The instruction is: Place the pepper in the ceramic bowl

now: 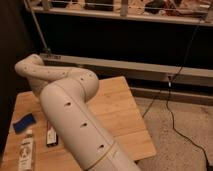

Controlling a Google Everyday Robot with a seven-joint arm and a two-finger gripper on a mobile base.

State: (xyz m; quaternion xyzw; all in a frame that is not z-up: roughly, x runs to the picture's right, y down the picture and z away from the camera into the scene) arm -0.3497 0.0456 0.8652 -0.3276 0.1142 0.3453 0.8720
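Across the wooden surface (122,117) lies the robot's big white arm (70,112), filling the lower middle of the camera view. It rises from the bottom edge, bends at a rounded joint (84,81) and runs left to a second bend (29,67) over the surface's far left corner. From there it turns down behind its own thick link, so the hand is out of sight; I cannot tell how far open it is or whether it has hold of anything. Neither the pepper nor the ceramic bowl shows anywhere on the visible part of the surface; the arm covers much of the left half.

Near the left edge lies a small blue item (24,122), possibly a sponge. Just beside the arm is a flat dark packet (51,136), and nearer the front corner a clear bottle with a pale label. To the right, a black cable (175,120) trails over the speckled floor (187,142)
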